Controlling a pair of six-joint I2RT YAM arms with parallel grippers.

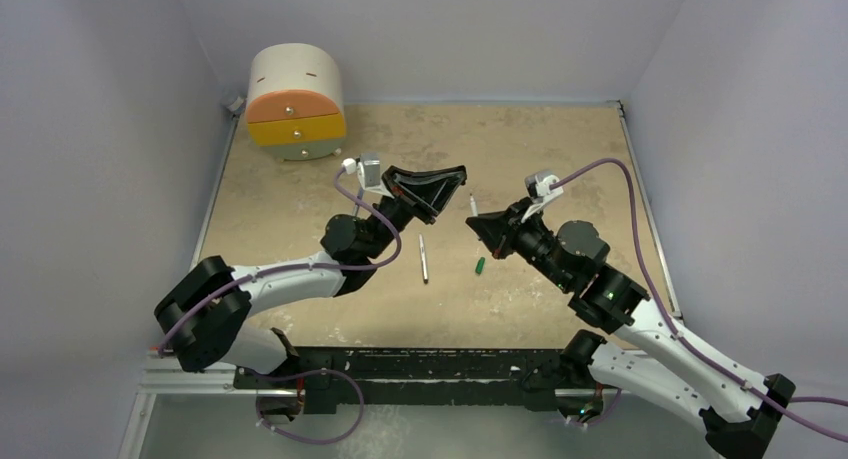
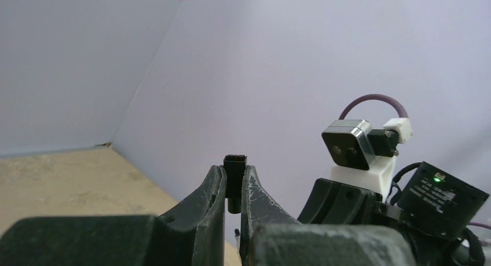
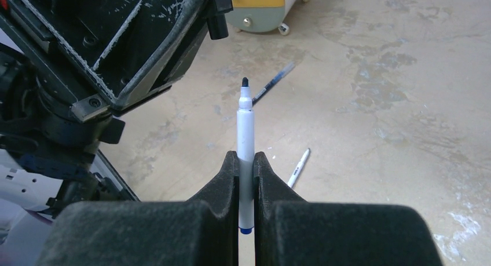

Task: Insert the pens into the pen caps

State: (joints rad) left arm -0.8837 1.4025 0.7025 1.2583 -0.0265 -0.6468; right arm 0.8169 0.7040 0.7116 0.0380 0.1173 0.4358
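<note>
Pen [image 3: 245, 124], pale barrel with a dark tip, is held upright in the right gripper [image 3: 246, 159]: fingers pressed onto the lower barrel from both sides, most of its length sticking out above them. Left gripper [image 2: 233, 182] has its fingers pinching the black cap [image 2: 235, 161], whose top end pokes out past the fingertips. Both grippers are raised over the middle of the worktop [image 1: 560, 149] and face each other. Cap and pen tip are near but apart; from the right wrist view the cap sits up and to the left of the tip, not in line with it. Two more pens lie flat on the worktop: a dark pen [image 3: 272, 83] beyond the held one and a white pen [image 3: 298, 168] just right of it. Green cap [image 1: 480, 266] lies loose on the worktop near the right gripper. Round drawer box [image 1: 295, 101] with orange and yellow fronts sits in the far left corner.
</note>
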